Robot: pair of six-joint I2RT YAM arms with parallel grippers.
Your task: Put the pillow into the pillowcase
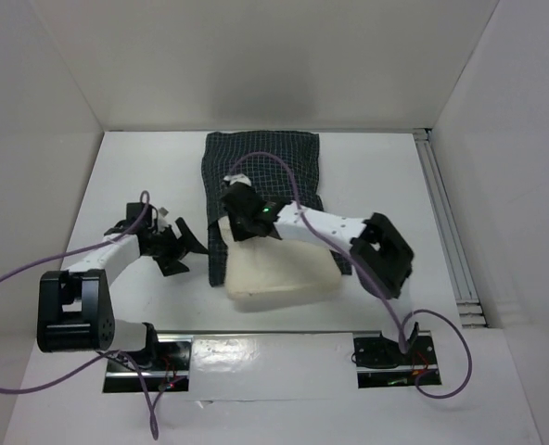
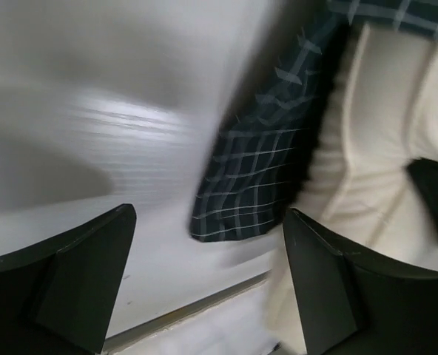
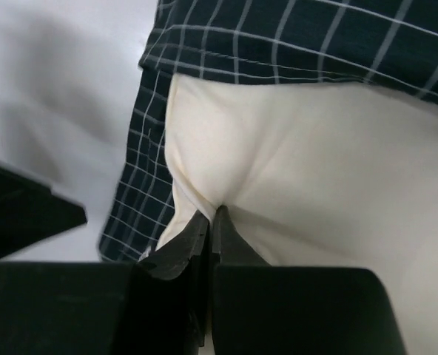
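Pinching a thin fold of cream cloth, the right gripper (image 3: 211,218) has its 2 fingers closed together on the pillow (image 3: 315,170), close to the cushion's left corner. The hold takes only a ridge of the cover, not the stuffing.

The left gripper (image 2: 210,214) hangs spread wide with nothing between its fingers (image 2: 78,274). It sits just beside the left edge of the pillowcase (image 2: 256,185), above the white table (image 2: 93,111).

The pillow lies at the middle of the table, with its far end under the upper layer of the checked case. The lower layer shows beneath its left side. Most of the cushion sticks out toward the arm bases, so the task looks less than half done.

The step in hand appears to be feeding the pillow deeper into the mouth. To do it well, the right arm should drive low and straight toward the far wall, carrying the corner in under the upper hem. Lifting would likely just stretch the fold. A pinch this shallow may slip or only bunch the cover, so a slow push suits it.

The case will probably slide on the smooth table. The left gripper would best close on the near hem at the left corner and hold it back, or draw it over the pillow toward the bases.
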